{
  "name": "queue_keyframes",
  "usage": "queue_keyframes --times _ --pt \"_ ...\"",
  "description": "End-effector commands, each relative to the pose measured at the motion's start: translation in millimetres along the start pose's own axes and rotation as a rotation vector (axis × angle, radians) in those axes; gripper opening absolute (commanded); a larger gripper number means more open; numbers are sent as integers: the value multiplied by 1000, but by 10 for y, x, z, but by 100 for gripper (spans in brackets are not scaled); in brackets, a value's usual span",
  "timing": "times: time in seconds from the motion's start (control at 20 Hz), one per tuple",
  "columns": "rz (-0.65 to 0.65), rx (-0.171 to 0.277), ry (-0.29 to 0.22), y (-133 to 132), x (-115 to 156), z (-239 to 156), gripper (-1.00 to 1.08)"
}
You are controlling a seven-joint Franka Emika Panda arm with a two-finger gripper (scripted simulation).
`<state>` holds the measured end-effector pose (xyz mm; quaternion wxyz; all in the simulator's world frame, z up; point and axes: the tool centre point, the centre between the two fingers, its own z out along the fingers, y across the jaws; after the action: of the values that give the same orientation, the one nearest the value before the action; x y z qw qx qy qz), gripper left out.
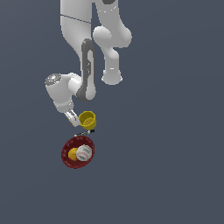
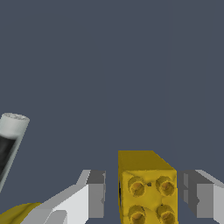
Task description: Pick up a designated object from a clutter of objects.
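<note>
Block [image 2: 148, 189]: small, yellow-orange, flat-sided and boxy, its near face set with round studs that have dark centres; matte, slightly mottled surface. In the wrist view it sits between the two grey-white fingers [image 2: 95, 194], a gap showing on each side, so the jaws stand fairly wide and grip nothing. Gripper [image 2: 146, 197] straddles the block; whether the pads are level with its sides or above it cannot be told. Marker [image 2: 8, 144]: a thin cylinder, black body, pale grey-white cap with a rough end, lying tilted near one finger. A curved yellow edge, the cup [image 2: 17, 213], shows at the corner of the wrist view. In the exterior view the cup [image 1: 87, 119] is round, open-topped, glossy yellow, standing upright just beside the gripper [image 1: 71, 119]; the block is barely visible there, hidden by the hand. The marker [image 1: 84, 132] lies between cup and bowl [image 1: 66, 154]. Bowl: dark red, round, shallow, speckled rim. Inside it rest a white baseball [image 1: 84, 152] with red seams and a smooth yellow ball [image 1: 73, 153], touching each other. Arm [image 1: 87, 70]: white, smooth, jointed, reaching down from the top of the exterior view, wrist bent so the hand angles down toward the floor [image 1: 166, 153], a plain dark blue-grey surface.
</note>
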<state>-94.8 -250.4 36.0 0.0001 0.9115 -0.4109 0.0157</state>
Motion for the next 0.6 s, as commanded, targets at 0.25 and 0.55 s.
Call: queue_keyframes --times 0.25,0.55 --pt "-7 -12 -29 20 -125 127 -100" --pt "1 0 1 -1 5 -9 -100"
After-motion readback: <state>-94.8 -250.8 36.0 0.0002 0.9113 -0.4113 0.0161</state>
